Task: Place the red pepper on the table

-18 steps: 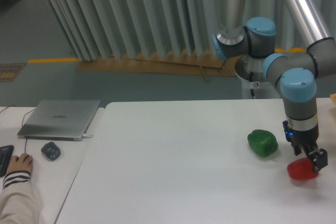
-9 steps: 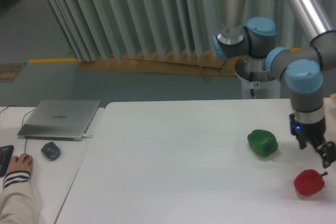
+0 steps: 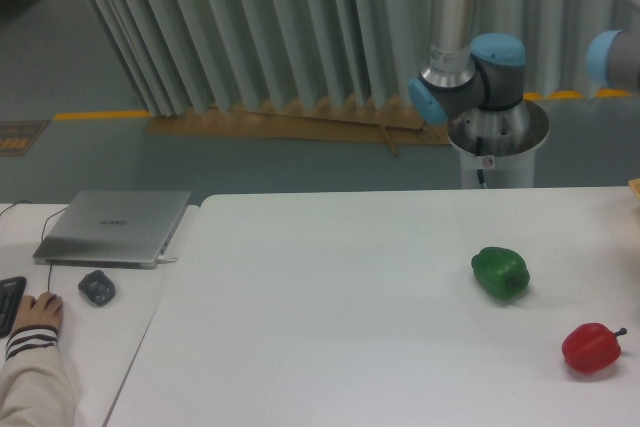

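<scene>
The red pepper (image 3: 591, 347) lies on the white table (image 3: 340, 327) near its right edge, its thin dark stem pointing right. Nothing touches it. The gripper is out of view; only the arm's base joints (image 3: 478, 77) and a bit of a blue joint (image 3: 615, 57) at the right edge show.
A green pepper (image 3: 500, 272) rests on the table left of and behind the red one. On the adjoining desk at the left are a closed laptop (image 3: 115, 227), a mouse (image 3: 97, 287) and a person's hand (image 3: 38, 312). A pleated curtain hangs behind.
The gripper let go of the red pepper, rose and left the view to the upper right. The pepper now rests free on the table, slightly right of where it was held.
</scene>
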